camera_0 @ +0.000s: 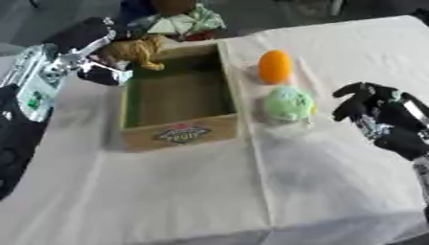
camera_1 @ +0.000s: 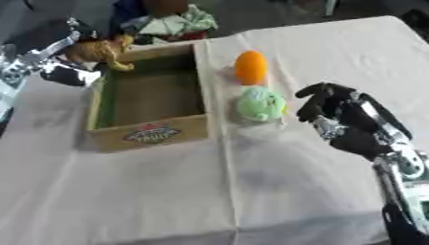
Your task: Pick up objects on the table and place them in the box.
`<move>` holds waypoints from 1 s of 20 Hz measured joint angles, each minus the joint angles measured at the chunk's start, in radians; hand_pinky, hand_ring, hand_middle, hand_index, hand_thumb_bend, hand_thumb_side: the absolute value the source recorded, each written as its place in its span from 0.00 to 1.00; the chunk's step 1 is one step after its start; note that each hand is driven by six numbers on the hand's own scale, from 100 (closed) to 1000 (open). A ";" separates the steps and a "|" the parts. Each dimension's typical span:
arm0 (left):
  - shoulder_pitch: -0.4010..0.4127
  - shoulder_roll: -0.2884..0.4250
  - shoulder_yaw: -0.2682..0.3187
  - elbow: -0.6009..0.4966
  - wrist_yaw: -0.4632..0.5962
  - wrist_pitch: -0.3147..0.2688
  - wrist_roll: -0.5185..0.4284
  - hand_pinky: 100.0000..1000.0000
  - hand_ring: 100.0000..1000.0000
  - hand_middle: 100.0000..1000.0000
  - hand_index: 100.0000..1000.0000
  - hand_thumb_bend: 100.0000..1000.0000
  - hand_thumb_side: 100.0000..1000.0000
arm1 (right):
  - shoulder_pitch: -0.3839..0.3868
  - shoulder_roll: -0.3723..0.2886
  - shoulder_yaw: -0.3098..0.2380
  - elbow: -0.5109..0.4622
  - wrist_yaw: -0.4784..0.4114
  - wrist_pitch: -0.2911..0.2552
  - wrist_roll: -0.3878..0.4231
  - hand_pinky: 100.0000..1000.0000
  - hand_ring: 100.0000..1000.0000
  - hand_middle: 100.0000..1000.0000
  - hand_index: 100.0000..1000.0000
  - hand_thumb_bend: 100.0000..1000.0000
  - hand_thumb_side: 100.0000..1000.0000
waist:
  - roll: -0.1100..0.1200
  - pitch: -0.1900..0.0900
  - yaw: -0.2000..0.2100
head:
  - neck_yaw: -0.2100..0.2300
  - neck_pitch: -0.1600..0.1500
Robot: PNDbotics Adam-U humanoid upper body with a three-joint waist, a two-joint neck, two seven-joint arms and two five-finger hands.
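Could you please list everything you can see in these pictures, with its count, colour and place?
box: one, tan cardboard with a green inside and a printed label on its front, left of the table's middle; nothing visible inside.
toy animal: one, orange-brown, held over the box's far left corner.
orange object: one, orange, egg-shaped, right of the box toward the far side.
green object: one, pale green, round, just in front of the orange one.
tablecloth: one, white, covering the table.
bundle: one, mixed colours, beyond the box; unclear.
left hand: black and silver, curled round the toy animal.
right hand: black, fingers curled, right of the green object, holding nothing.
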 measured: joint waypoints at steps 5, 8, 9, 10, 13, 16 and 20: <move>-0.001 -0.049 -0.007 0.050 -0.048 -0.011 0.038 0.58 0.49 0.38 0.57 0.00 0.12 | -0.012 0.000 0.009 0.000 -0.001 -0.004 0.011 0.55 0.56 0.67 0.53 0.00 0.16 | -0.001 0.012 -0.021 | 0.008 -0.007; 0.007 -0.068 -0.013 0.075 -0.063 -0.021 0.046 0.58 0.50 0.40 0.59 0.00 0.12 | -0.012 0.000 0.009 0.000 -0.001 -0.006 0.013 0.55 0.56 0.67 0.53 0.00 0.16 | -0.001 0.013 -0.021 | 0.009 -0.007; 0.011 -0.073 -0.015 0.082 -0.065 -0.023 0.047 0.58 0.50 0.41 0.60 0.00 0.11 | -0.012 0.000 0.009 0.000 -0.001 -0.006 0.013 0.55 0.56 0.67 0.53 0.00 0.16 | -0.001 0.014 -0.021 | 0.009 -0.007; 0.015 -0.076 -0.018 0.087 -0.066 -0.026 0.048 0.58 0.50 0.41 0.60 0.00 0.11 | -0.012 0.000 0.009 0.000 -0.001 -0.006 0.013 0.55 0.56 0.67 0.53 0.00 0.16 | -0.001 0.015 -0.021 | 0.009 -0.007; 0.026 -0.082 -0.023 0.098 -0.064 -0.034 0.043 0.61 0.55 0.46 0.64 0.00 0.09 | -0.012 0.000 0.009 0.000 -0.001 -0.006 0.013 0.55 0.56 0.67 0.53 0.00 0.17 | -0.001 0.016 -0.016 | 0.008 -0.008; 0.038 -0.081 -0.030 0.099 -0.051 -0.042 0.018 0.67 0.65 0.55 0.72 0.07 0.30 | -0.012 0.000 0.009 0.000 -0.001 -0.006 0.013 0.55 0.56 0.67 0.53 0.00 0.17 | -0.003 0.016 -0.009 | 0.007 -0.008; 0.043 -0.076 -0.033 0.089 -0.025 -0.046 -0.086 0.71 0.71 0.63 0.78 0.39 0.57 | -0.011 0.001 0.008 0.000 -0.001 -0.006 0.012 0.55 0.56 0.67 0.53 0.00 0.17 | -0.008 0.014 -0.003 | 0.006 -0.008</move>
